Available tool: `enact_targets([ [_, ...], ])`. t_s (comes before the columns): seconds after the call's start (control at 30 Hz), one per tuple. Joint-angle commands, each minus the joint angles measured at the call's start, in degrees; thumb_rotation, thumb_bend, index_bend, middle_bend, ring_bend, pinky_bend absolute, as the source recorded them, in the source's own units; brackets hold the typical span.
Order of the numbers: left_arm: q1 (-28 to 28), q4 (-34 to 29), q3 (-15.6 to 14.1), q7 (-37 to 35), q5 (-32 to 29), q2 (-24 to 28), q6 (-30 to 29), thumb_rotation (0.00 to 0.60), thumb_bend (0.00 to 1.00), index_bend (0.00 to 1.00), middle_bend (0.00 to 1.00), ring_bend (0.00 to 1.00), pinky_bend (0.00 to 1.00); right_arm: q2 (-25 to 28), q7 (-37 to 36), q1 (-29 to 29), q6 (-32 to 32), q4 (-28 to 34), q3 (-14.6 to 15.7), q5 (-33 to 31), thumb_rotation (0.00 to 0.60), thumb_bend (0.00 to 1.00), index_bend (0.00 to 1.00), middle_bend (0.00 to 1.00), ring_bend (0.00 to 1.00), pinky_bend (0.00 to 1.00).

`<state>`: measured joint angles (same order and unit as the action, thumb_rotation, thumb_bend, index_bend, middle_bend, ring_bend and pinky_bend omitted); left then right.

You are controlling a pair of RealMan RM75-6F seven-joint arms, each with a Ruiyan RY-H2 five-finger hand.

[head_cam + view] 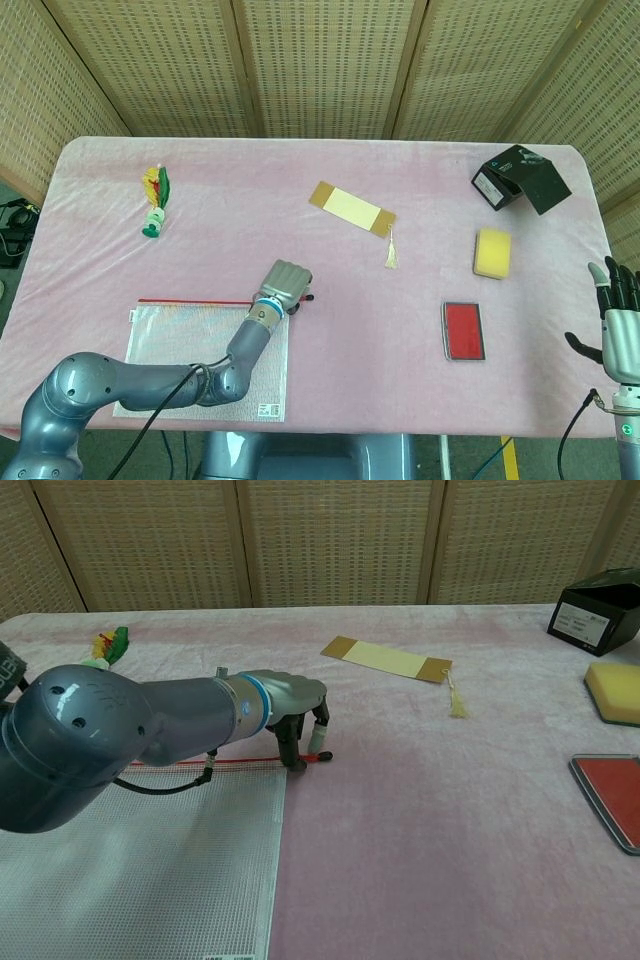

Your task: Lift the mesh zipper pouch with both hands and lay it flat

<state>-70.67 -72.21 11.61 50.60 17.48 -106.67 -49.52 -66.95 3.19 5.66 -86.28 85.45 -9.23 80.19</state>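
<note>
- The left hand (295,705) stood arched over the far right corner of the pouch (140,860), fingertips (297,762) down at the red zipper's end. The pull tab (322,756) lay just beside those fingertips.
- Whether the fingers actually pinched the zipper edge could not be told from either view; the hand covered the contact point.
- The placement fits the task: the zipper edge is the stiffest part of a limp mesh pouch, so a corner there is a sensible first grip.
- The pouch lay on the pink table (330,180), nearer the robot than the left hand and partly under that forearm. It appeared flat and not lifted.
- The right hand (618,325) hovered upright at the table's right edge, well apart from the pouch, fingers spread and holding nothing — evidently not yet engaged.
- Judgement: the lift had not begun, since it needs both hands and only one was at the pouch.
- Count of things:
  - one pouch, at the left hand;
  - one bookmark (351,209) with a tassel, beyond the left hand;
  - one feathered toy (156,198), far off to that hand's left;
  - one black box (521,179), one yellow sponge (492,252) and one red case (464,330), all nearer the right hand.
</note>
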Motion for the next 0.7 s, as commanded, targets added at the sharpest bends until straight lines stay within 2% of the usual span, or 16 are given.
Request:
enact_targets([
  [0.03, -0.17, 0.36, -0.1, 0.2, 0.07, -0.31, -0.57, 0.6, 0.41, 0.52, 0.96, 0.91, 1.0, 0.05, -0.13, -0.03, 0.01, -0.04, -0.02, -0.08, 0.6, 0.0, 0.03, 0.0, 0.0, 0.0],
  [0.23, -0.28, 0.27, 0.09, 0.31, -0.04, -0.34, -1.03, 0.6, 0.45, 0.55, 0.96, 0.91, 1.0, 0.12, -0.46, 0.03, 0.19, -0.21, -0.08, -0.26, 0.6, 0.0, 0.03, 0.0, 0.0, 0.0],
  [0.37, -0.21, -0.4, 0.44, -0.05, 0.38, -0.2, -1.49, 0.6, 0.48, 0.62, 0.96, 0.91, 1.0, 0.12, -0.56, 0.03, 0.11, -0.21, -0.04, -0.14, 0.6, 0.0, 0.03, 0.0, 0.0, 0.0],
  [0.43, -0.13, -0.98, 0.58, -0.23, 0.7, 0.09, -1.79, 0.6, 0.51, 0.65, 0.96, 0.91, 1.0, 0.15, -0.65, 0.02, 0.09, -0.17, -0.01, -0.1, 0.6, 0.0, 0.03, 0.0, 0.0, 0.0],
  [0.53, 0.03, -2.52, 0.96, -0.51, 0.96, 1.04, -2.3, 0.6, 0.64, 0.72, 0.96, 0.91, 1.0, 0.19, -0.72, -0.02, 0.01, -0.17, 0.01, -0.06, 0.6, 0.0, 0.03, 0.0, 0.0, 0.0],
  [0.7, 1.21, -7.25, 2.09, -2.95, 3.11, 4.3, -3.05, 0.6, 0.73, 0.8, 0.96, 0.91, 1.0, 0.17, -0.93, 0.03, 0.14, -0.23, 0.15, 0.12, 0.6, 0.0, 0.03, 0.0, 0.0, 0.0],
])
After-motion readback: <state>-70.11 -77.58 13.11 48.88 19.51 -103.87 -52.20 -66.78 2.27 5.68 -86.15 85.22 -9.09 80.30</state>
